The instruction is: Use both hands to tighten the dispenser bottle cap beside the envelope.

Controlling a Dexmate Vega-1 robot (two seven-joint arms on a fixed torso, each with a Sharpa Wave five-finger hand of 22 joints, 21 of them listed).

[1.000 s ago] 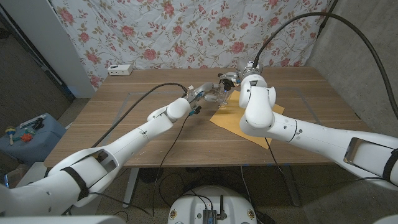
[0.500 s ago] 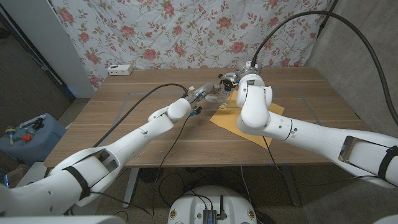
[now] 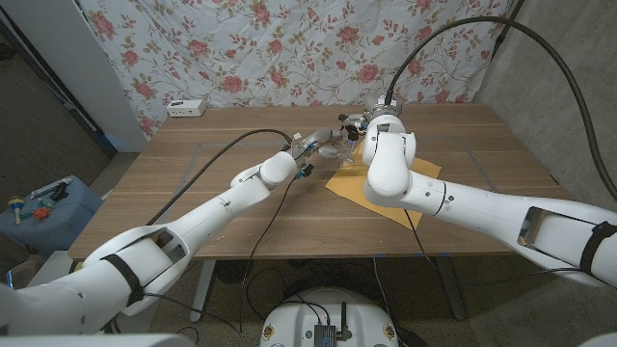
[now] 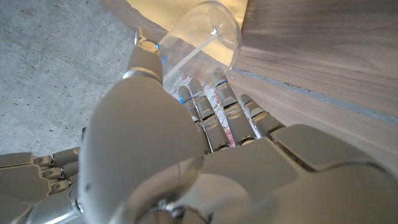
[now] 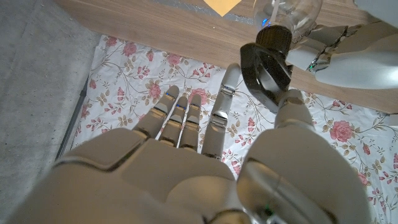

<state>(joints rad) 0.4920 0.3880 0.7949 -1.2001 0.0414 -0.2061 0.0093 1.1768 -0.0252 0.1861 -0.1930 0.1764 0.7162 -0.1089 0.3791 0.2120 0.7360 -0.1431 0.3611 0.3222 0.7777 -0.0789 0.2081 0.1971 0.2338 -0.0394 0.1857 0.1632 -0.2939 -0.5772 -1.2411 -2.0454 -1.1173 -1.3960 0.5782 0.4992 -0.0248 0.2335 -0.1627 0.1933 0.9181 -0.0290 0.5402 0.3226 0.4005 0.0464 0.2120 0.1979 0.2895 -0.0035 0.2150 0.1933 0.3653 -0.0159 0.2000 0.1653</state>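
Two hands of mine meet at the far middle of the wooden table [image 3: 193,164], beside the yellow envelope [image 3: 386,193]. My left hand [image 3: 313,145] holds the clear dispenser bottle [image 4: 199,46]; my fingers [image 4: 217,106] are wrapped around its body, and the flowered cloth shows between them. The bottle is lifted off the table and tilted, with its bottom near the envelope's edge. My right hand [image 5: 205,162] is at the black pump cap [image 5: 267,65]. The thumb [image 5: 295,109] touches the cap from one side, while the other fingers [image 5: 180,118] are stretched out straight and apart, beside the cap and not around it. I cannot tell if a finger presses the cap from the other side, so I cannot tell if this hand really grips it. The cap sits on the bottle's neck, above my left hand's grip [image 5: 326,40]. A small white box [image 3: 185,108] lies at the far left corner of the table, well apart from the bottle. Behind the table hangs a flowered cloth [image 3: 289,48].
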